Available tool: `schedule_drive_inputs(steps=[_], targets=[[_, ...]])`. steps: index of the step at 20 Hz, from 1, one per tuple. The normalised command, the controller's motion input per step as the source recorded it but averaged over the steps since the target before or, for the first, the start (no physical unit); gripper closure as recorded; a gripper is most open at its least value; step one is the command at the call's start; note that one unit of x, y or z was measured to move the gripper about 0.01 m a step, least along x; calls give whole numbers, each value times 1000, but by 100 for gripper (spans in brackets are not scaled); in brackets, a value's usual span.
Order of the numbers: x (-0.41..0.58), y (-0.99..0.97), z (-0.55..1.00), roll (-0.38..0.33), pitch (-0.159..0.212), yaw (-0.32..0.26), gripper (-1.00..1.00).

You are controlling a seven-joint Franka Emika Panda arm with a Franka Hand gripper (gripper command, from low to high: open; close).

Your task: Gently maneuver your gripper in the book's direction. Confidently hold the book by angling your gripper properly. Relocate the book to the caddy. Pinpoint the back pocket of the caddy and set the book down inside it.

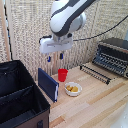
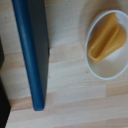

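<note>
We judge approach step; claw (image 1: 55,58) hangs above book (image 1: 48,84), fingers apart, empty; book stands on edge on table (image 1: 95,102), just beside caddy (image 1: 20,100); next move, we think: descend, straddle book's top edge, close.

book (image 2: 34,55) beside bowl (image 2: 102,72)
</note>
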Motion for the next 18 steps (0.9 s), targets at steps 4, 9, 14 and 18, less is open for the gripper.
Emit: schedule_drive_inputs(steps=[4,9,14,18], targets=[[281,446,-204,-84,2,128,-100],[300,324,-270,-62,0,113,-100],[264,83,-341,-13,0,90,-100],[157,0,-308,0,25,35,-100]])
